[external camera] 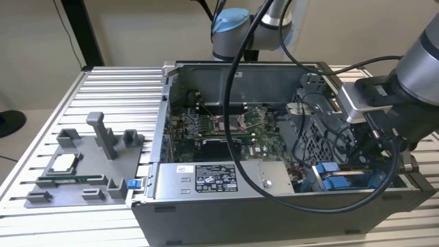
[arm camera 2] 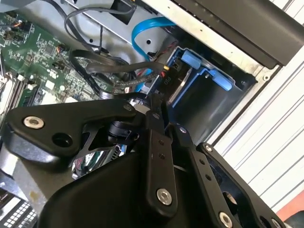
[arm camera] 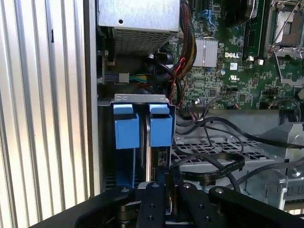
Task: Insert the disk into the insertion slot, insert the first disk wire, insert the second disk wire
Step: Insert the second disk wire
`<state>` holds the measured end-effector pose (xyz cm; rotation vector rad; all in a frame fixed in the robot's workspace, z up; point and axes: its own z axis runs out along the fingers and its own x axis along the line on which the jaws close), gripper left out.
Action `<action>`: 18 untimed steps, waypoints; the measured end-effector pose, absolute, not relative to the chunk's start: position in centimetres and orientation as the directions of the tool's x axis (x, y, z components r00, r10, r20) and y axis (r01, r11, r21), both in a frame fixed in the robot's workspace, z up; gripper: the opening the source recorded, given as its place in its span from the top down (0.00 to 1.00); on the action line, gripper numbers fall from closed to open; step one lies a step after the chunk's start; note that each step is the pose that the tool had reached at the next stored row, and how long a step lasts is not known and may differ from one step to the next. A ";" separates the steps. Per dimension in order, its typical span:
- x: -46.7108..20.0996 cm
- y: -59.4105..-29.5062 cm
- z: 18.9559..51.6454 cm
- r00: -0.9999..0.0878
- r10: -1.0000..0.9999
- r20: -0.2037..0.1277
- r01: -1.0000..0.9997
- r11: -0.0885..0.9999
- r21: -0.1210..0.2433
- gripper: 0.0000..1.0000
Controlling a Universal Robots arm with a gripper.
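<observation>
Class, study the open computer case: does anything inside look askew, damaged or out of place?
Nothing stands out. The disk sits straight in the insertion slot, black cables lie loose over the drive cage, and the gripper is at the disk's end.

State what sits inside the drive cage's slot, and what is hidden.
Inside the slot stands the disk in its blue frame, beside a second blue tab. The hand covers the disk's near end, so no wire connection can be seen.
</observation>
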<state>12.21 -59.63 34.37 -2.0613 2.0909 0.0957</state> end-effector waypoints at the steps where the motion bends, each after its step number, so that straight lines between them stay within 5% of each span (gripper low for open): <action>1: 12.3 -59.5 34.3 -0.004 -0.982 -0.189 -0.995 0.023 -0.096 1.00; 18: 12.4 -59.5 33.8 -0.002 -0.983 -0.185 -0.995 0.021 -0.096 1.00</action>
